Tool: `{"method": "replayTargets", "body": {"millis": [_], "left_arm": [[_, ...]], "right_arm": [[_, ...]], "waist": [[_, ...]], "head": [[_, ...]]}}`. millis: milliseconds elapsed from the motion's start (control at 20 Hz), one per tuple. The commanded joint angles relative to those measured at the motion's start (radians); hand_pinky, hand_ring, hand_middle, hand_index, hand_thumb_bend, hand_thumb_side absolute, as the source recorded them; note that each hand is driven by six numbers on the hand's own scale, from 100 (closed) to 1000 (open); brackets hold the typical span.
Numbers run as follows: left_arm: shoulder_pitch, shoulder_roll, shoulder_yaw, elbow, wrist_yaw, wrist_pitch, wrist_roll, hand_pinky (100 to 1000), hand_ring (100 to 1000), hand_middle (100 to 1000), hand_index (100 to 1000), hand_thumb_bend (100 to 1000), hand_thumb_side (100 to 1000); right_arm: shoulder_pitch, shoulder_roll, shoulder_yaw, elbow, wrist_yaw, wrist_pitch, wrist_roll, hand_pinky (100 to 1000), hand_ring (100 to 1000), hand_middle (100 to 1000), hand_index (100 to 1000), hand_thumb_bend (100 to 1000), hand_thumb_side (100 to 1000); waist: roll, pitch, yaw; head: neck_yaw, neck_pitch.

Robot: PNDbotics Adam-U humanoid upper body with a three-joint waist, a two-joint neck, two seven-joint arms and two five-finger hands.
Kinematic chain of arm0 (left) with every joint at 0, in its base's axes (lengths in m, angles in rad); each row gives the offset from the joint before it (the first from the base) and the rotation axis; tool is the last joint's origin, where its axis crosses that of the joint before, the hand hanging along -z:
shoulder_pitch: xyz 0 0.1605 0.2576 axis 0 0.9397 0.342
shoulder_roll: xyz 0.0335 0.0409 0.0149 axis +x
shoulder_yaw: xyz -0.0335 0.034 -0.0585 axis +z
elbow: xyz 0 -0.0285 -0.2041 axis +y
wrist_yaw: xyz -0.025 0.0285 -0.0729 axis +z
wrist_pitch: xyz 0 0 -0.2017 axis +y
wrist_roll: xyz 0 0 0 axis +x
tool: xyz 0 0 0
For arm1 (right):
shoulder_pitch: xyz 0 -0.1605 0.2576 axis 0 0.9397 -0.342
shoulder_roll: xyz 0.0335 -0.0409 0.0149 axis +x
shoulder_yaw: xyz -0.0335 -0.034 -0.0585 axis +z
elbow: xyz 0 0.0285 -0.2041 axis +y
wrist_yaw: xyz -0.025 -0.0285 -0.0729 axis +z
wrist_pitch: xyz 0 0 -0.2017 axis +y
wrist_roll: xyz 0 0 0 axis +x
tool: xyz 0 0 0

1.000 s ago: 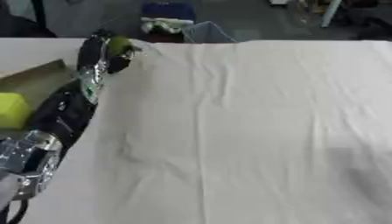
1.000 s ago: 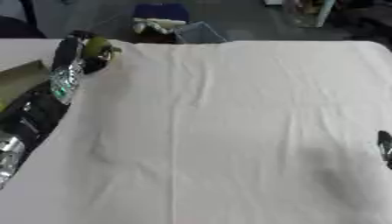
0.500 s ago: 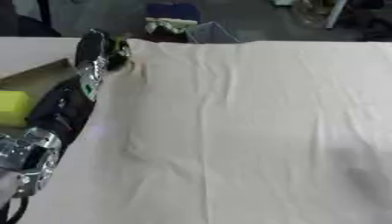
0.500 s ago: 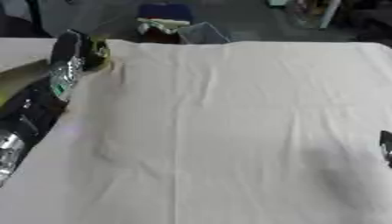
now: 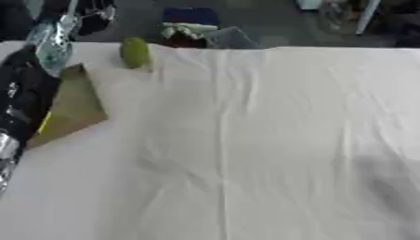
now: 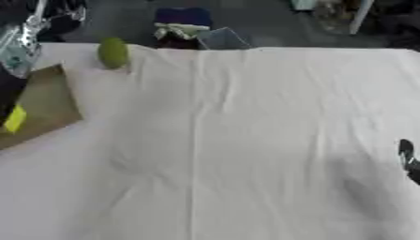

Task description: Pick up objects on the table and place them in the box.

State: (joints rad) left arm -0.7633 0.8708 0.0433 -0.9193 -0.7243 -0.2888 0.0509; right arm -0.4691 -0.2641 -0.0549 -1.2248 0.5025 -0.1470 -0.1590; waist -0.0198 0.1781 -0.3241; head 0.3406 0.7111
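Left eye view: a table [image 5: 271, 140] covered by a white, creased cloth fills most of the frame. At the upper left, near the table's far edge, a green oval object [image 5: 135, 52], like a small fruit, lies on the cloth, apart from everything else. Just below and to its left is a brown cardboard box [image 5: 72, 108], seen as a flat flap lying askew on the table, with a small strip of yellow [image 5: 43, 123] showing at its left side. The robot's left arm [image 5: 20, 98], black with a silver joint, runs up the left edge of the frame, passing over the box's left part. At its upper end, in the upper left corner, the left hand [image 5: 56, 40] shows as a dark and silver, blurred shape, up and to the left of the green object and not touching it; whether its fingers are spread or curled cannot be told. Beyond the table's far edge sits a blue and white bundle [image 5: 190, 26] on the dark floor.

Right eye view: the same scene, shifted slightly. The green object sits at the upper left, with the box flap below it at the left edge. At the right edge, about mid-height, a small dark piece of the right hand [image 6: 408, 159] shows over the cloth; too little is visible to tell how its fingers stand.
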Motion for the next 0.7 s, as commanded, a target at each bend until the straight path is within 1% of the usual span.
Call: {"method": "replayTargets", "body": {"millis": [50, 100, 150, 200, 300, 400, 450, 500, 550, 650, 700], "left_arm": [[0.002, 0.049, 0.002, -0.025, -0.013, -0.030, -0.106, 608, 500, 548, 653, 100, 151], [0.001, 0.042, 0.000, -0.010, -0.020, -0.032, -0.130, 669, 597, 659, 758, 100, 114], [-0.005, 0.032, -0.003, 0.008, -0.034, -0.032, -0.153, 701, 644, 716, 810, 126, 167], [-0.014, 0.022, -0.005, 0.027, -0.057, -0.029, -0.169, 729, 691, 758, 852, 246, 303], [-0.046, -0.013, -0.003, 0.086, -0.119, -0.012, -0.183, 757, 738, 801, 892, 346, 421], [-0.084, -0.052, 0.005, 0.156, -0.190, 0.011, -0.174, 774, 768, 834, 918, 488, 547], [-0.102, -0.070, 0.010, 0.189, -0.226, 0.024, -0.159, 775, 770, 836, 920, 498, 555], [-0.118, -0.089, 0.018, 0.226, -0.262, 0.044, -0.139, 786, 779, 849, 930, 549, 606], [-0.132, -0.107, 0.026, 0.258, -0.292, 0.066, -0.116, 786, 782, 854, 934, 565, 622], [-0.149, -0.133, 0.036, 0.308, -0.338, 0.102, -0.066, 788, 784, 858, 937, 568, 620], [-0.153, -0.143, 0.038, 0.327, -0.355, 0.117, -0.044, 788, 784, 861, 939, 550, 603]], "right_arm": [[-0.009, -0.033, -0.007, -0.007, -0.005, 0.000, -0.005, 734, 985, 597, 892, 305, 294], [-0.010, -0.031, -0.007, -0.007, -0.004, -0.001, -0.004, 734, 985, 597, 892, 304, 294], [-0.012, -0.029, -0.006, -0.006, -0.004, -0.001, -0.004, 734, 985, 597, 892, 303, 294], [-0.014, -0.027, -0.006, -0.005, -0.003, -0.001, -0.003, 734, 985, 597, 892, 303, 294], [-0.019, -0.024, -0.003, -0.003, -0.004, -0.002, -0.001, 734, 985, 597, 892, 303, 293], [-0.024, -0.020, 0.000, -0.002, -0.005, -0.005, 0.001, 734, 986, 597, 892, 302, 293], [-0.026, -0.019, 0.001, -0.001, -0.006, -0.006, 0.003, 734, 986, 597, 892, 302, 293], [-0.029, -0.016, 0.002, -0.001, -0.007, -0.007, 0.004, 734, 986, 597, 892, 302, 293], [-0.032, -0.014, 0.004, -0.002, -0.008, -0.008, 0.005, 734, 986, 597, 892, 301, 293], [-0.035, -0.012, 0.005, -0.002, -0.010, -0.009, 0.007, 734, 986, 597, 892, 301, 293], [-0.036, -0.012, 0.005, -0.002, -0.010, -0.009, 0.007, 734, 986, 597, 892, 300, 293]], "waist": [[-0.002, -0.019, 0.001], [-0.004, -0.019, 0.000], [-0.005, -0.019, -0.003], [-0.007, -0.018, -0.005], [-0.009, -0.014, -0.013], [-0.010, -0.009, -0.021], [-0.010, -0.007, -0.024], [-0.010, -0.003, -0.029], [-0.010, -0.001, -0.033], [-0.010, 0.003, -0.040], [-0.009, 0.005, -0.042]], "head": [[-0.010, 0.005], [-0.011, 0.003], [-0.011, 0.001], [-0.011, 0.000], [-0.008, -0.003], [-0.003, -0.008], [-0.001, -0.010], [0.001, -0.013], [0.004, -0.015], [0.008, -0.016], [0.008, -0.017]]}}
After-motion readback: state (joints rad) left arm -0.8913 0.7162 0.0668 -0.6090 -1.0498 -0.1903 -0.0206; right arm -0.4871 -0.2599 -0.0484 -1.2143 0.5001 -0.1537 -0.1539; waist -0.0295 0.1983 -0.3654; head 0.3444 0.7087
